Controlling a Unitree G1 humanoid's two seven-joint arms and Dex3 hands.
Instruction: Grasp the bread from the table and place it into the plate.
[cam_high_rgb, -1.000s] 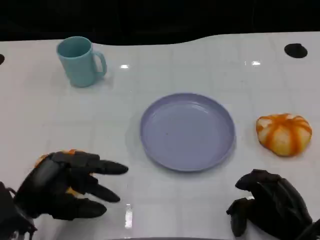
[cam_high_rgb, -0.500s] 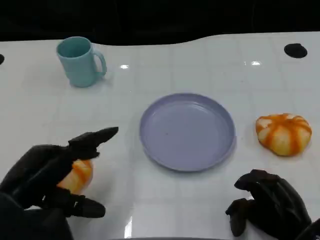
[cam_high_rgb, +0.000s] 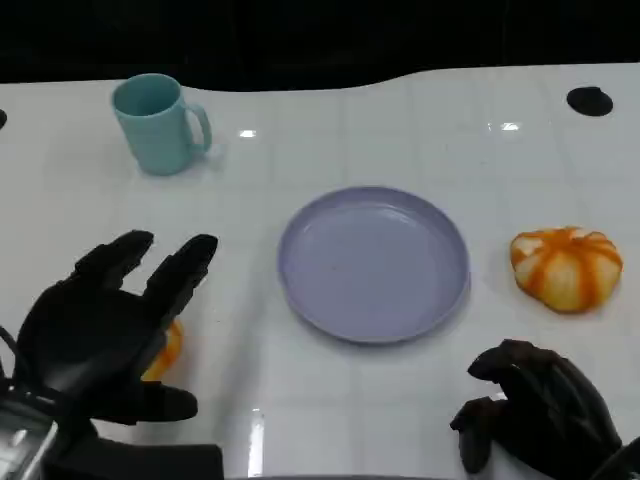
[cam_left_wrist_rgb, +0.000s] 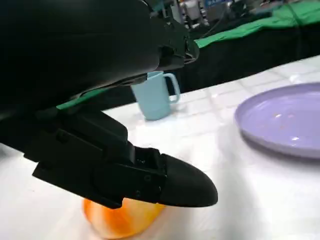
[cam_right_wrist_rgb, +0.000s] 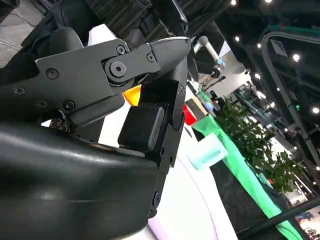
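Where left hand (cam_high_rgb: 100, 325) covers, bread (cam_left_wrist_rgb: 122, 220) visible

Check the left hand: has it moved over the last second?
Yes. The left hand has moved across above the table and opened, fingers now reaching toward the mug; the bread lies beneath it, while the plate stays put.

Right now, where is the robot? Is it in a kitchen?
Probably not a kitchen. It looks like a big hall or robot lab: ceiling spotlights, another robot arm and green-draped tables stand behind its white table.
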